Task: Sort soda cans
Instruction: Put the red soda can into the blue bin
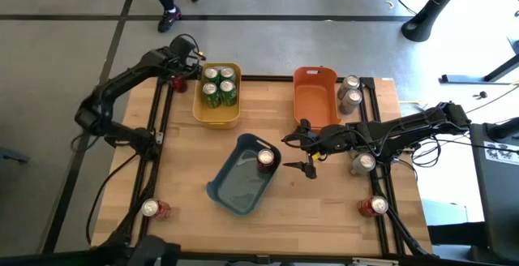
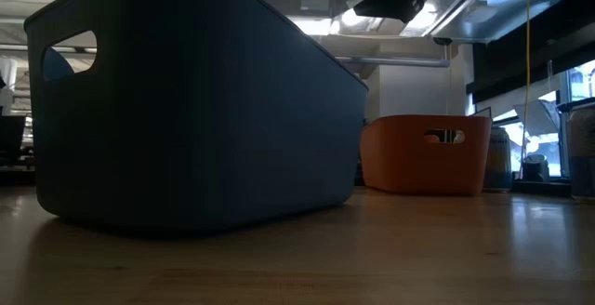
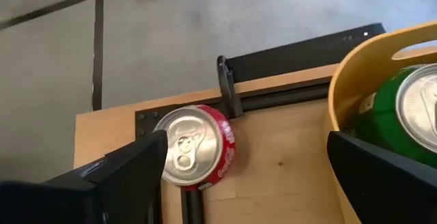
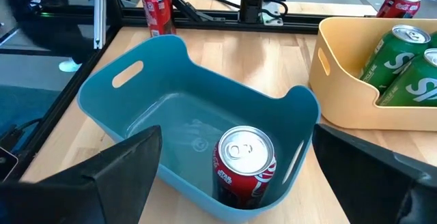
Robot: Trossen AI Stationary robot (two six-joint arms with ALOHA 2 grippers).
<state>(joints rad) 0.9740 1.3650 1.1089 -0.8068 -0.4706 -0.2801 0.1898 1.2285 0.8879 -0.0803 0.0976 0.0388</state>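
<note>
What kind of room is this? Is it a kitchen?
Probably not a kitchen. It looks like a robot lab or workshop: two robot arms fixed to a wooden table, sorting cans into coloured bins, on a bare grey floor with cables lying beside the table.

1. The table (image 1: 324, 209) is light wood, smooth, with a dull shine.
2. The blue bin (image 4: 171, 108), yellow bin (image 4: 341, 94) and orange bin (image 1: 312, 104) look like smooth plastic, a bit matt.
3. The red can (image 4: 244, 166) and green cans (image 4: 389, 57) are shiny metal with silver tops.
4. The table's frame (image 3: 300, 46) is dark, matt metal.
5. The floor (image 1: 73, 47) is grey and smooth.
</note>
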